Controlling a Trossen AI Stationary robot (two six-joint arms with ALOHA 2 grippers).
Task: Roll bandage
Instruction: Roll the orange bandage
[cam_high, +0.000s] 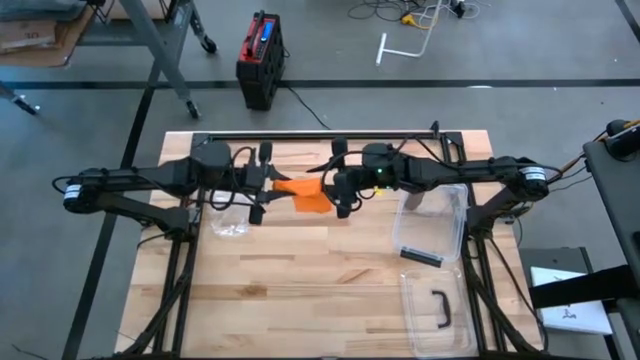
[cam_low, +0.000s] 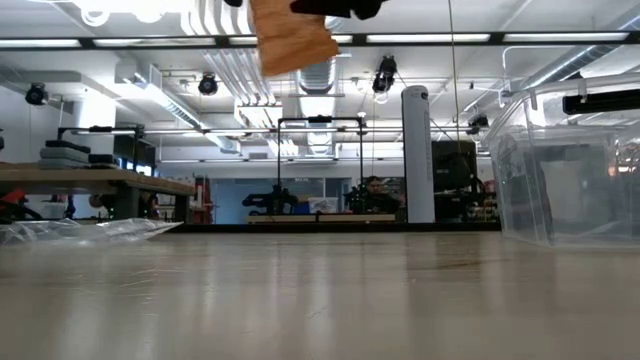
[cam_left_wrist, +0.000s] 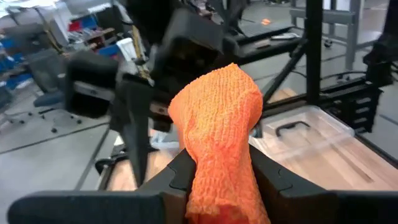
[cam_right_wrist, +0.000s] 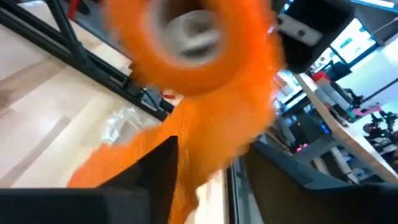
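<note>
Orange crepe bandage held aloft, roll partly wound

The orange crepe bandage (cam_high: 305, 193) hangs in the air between the two arms, above the far middle of the pale wooden desk (cam_high: 320, 290), touching nothing below it. In the right wrist view a wound coil with a pale core (cam_right_wrist: 194, 34) shows at one end, and a loose tail runs off it, so by my reading the rolling is under way but unfinished: free strip is left to wind on.

The left hand (cam_left_wrist: 217, 171) is clamped on the bandage, the fabric pinched between its two dark fingers (cam_left_wrist: 180, 171) and standing up beyond them. The right hand (cam_high: 342, 193) sits at the other end of the strip, facing the left one across a short gap; the fabric passes between its fingers (cam_right_wrist: 158, 165), but whether they are pressing it I cannot tell. Both arms reach in level from the sides.

A crumpled clear plastic wrapper (cam_high: 230, 225) lies on the desk below the left hand, and a clear plastic bin (cam_high: 432, 228) stands off to the right
</note>
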